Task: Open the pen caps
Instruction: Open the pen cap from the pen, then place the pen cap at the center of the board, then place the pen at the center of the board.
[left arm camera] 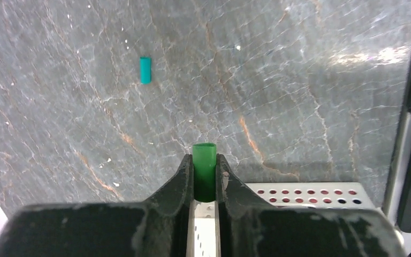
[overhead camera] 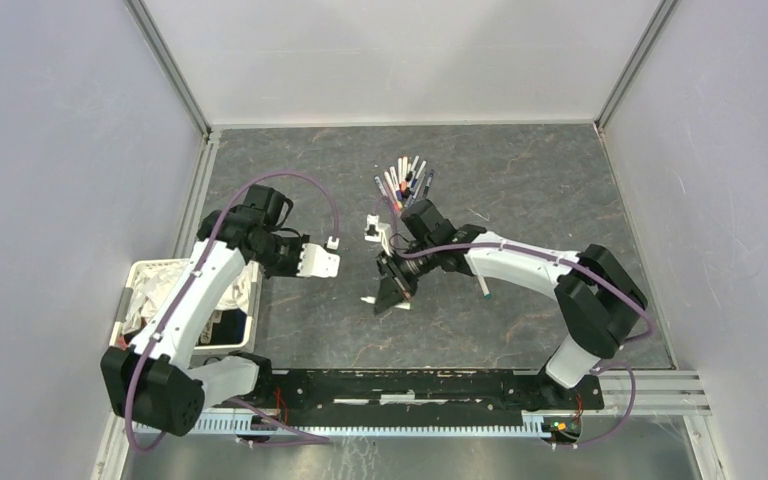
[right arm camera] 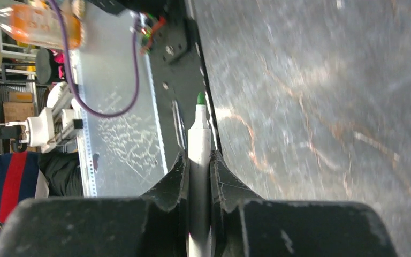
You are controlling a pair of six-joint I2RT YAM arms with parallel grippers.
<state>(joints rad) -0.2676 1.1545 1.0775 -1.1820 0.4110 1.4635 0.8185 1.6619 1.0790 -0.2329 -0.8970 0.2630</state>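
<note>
Protruding from left hand: green cap

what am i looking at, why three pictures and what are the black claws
These are two robot arms bolted to the near edge of a table. The wide picture is from a fixed camera above: left arm on the left, right arm on the right. The other two come from a camera on each wrist, looking out past its own black fingers. The left gripper pinches a green pen cap. The right gripper is shut on a white pen whose green tip is bare. On the table lie a bunch of pens and a teal cap; a white basket stands beside the left arm.
</note>
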